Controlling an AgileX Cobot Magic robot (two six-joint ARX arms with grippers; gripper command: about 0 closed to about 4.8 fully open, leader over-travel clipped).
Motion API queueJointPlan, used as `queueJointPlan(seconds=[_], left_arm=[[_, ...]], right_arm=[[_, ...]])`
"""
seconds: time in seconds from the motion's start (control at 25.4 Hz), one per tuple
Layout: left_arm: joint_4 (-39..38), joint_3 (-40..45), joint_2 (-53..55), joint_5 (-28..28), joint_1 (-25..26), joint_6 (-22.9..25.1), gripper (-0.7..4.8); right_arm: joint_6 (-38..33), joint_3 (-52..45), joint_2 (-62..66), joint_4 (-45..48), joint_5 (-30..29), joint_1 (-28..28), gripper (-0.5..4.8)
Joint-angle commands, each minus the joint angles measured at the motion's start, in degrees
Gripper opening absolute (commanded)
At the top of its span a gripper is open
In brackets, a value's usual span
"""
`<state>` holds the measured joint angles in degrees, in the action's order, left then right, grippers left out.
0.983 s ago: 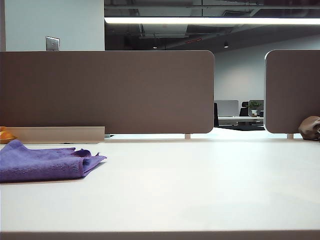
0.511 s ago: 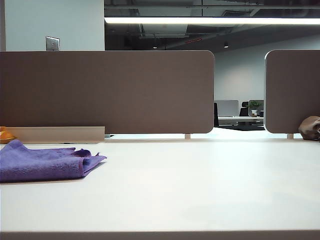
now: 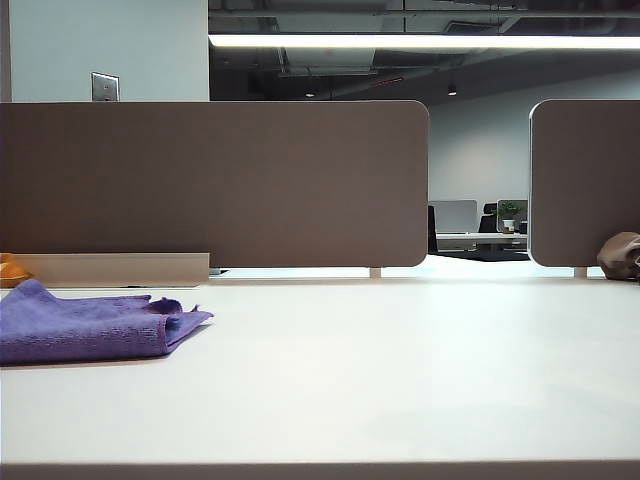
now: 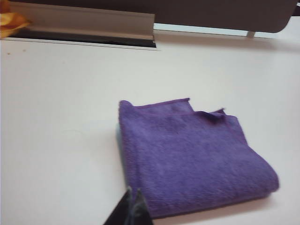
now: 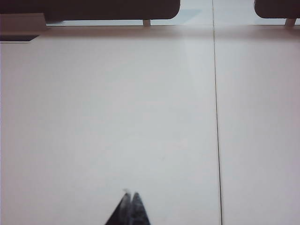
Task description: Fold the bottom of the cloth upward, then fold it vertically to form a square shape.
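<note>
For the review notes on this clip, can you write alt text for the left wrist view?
A purple microfiber cloth, folded into a rough square, lies on a white table. The left hand, shut and empty, hangs over the cloth's near edge. A grey rail and a dark divider panel run along the table's far side.

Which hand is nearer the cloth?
Left. The left hand is shut just short of the folded cloth, its tips at the near edge. The right hand, also shut, is over bare table, no cloth in its view.
</note>
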<state>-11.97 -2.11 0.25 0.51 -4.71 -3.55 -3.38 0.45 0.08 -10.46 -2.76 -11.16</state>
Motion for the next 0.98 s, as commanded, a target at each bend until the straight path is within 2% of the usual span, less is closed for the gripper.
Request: queueJointPlan(seconds=[0.04, 0.28, 0.55, 0.98], left_arm=[[0.7, 0.4, 0.0, -0.9, 0.1, 3.5, -0.05], [1.4, 1.7, 0.0, 0.3, 0.0, 4.0, -0.05], [2.2, 1.7, 0.0, 7.0, 0.0, 4.2, -0.05], [2.3, 1.7, 0.0, 7.2, 3.0, 4.2, -0.05]], right_arm=[[0.0, -0.4, 0.0, 0.4, 0.2, 0.0, 0.00], [0.0, -0.4, 0.0, 0.3, 0.2, 0.0, 0.00], [0.0, -0.4, 0.0, 0.4, 0.2, 0.0, 0.00], [0.0, -0.4, 0.0, 0.4, 0.2, 0.0, 0.00]])
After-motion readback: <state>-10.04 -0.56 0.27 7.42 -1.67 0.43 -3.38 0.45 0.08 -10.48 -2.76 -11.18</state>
